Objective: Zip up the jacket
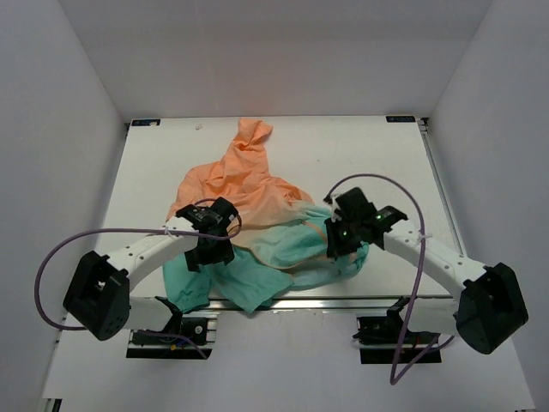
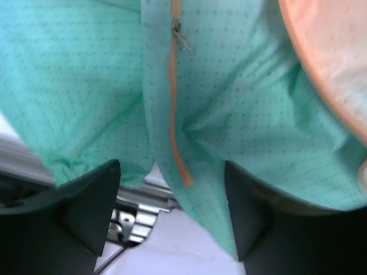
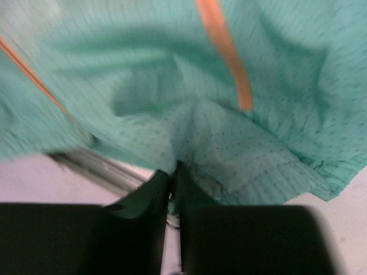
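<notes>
Far left: left cable (image 1: 51, 266), purple, looping out from the arm.

Next, left gripper (image 1: 208, 247), set over the near teal part of the jacket (image 1: 257, 206). Stands released in the left wrist view (image 2: 172, 229): dark fingers (image 2: 86, 212) spread wide, a teal front edge hanging down between them, clamped by neither. Along that edge, the orange zipper (image 2: 172, 114), with its small metal slider (image 2: 178, 27) up near the top of the view. Cannot tell whether the fingers touch the cloth.

In the middle, crumpled on the white table (image 1: 360, 154): the jacket itself, peach-orange hood pointing to the far side, teal hem bunched at the near edge between the two arms and reaching just past the rail there.

On the right, right gripper (image 1: 340, 240), down on the teal cloth at the hem's right end. Clenched in the right wrist view (image 3: 172, 186), fingers pressed together on a pinch of dotted teal fabric. Above the pinch, a broad orange strip (image 3: 226, 57) ending in the cloth; at the left, a thinner orange line, blurred.

Over the right arm, right cable (image 1: 377, 178), purple, arching up.
</notes>
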